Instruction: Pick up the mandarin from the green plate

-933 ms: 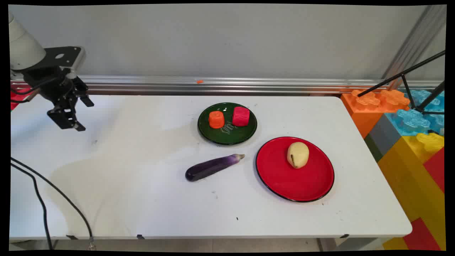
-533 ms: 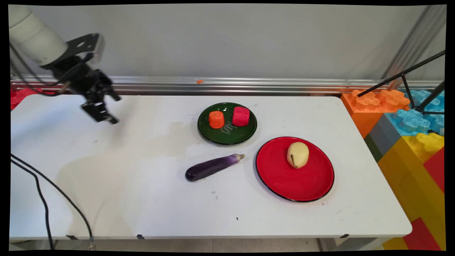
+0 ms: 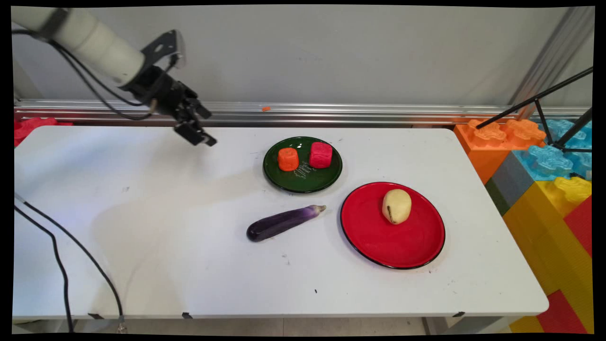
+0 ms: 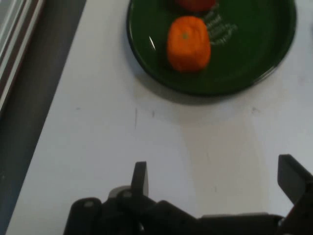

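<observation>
Currently, the gripper (image 3: 202, 138) is hovering with jaws spread and empty over the bare surface (image 3: 165, 227) near the green plate (image 4: 254, 68); descending carelessly risks clipping its rim and toppling the orange block (image 4: 189, 43).

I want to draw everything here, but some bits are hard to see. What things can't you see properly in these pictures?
- Red block on the green plate: hand view, cut off by the top edge.
- White writing on that plate: both views, too small or blurred to read.
- Underside of the potato on the red plate: main view, hidden by the potato itself.
- Gripper: hand view, its right finger runs off the right edge.
</observation>
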Available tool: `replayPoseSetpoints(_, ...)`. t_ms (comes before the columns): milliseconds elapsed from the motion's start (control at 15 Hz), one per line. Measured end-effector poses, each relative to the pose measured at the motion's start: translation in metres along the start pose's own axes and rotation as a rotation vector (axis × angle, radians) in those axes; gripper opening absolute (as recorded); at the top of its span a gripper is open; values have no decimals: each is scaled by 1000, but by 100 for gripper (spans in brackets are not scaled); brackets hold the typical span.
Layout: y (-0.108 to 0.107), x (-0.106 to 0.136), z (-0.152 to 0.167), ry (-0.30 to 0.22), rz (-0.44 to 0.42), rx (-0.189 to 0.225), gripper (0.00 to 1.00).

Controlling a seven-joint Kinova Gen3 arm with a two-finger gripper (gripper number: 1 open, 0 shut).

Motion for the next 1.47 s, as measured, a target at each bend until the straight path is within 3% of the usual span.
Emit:
replayPoseSetpoints(333,-10,8,48,39,-24,5,100)
replayPoseSetpoints(733,-20,25,124,97,-46,-20,100)
replayPoseSetpoints(1467,-21,42,196,147,-88,-75,100)
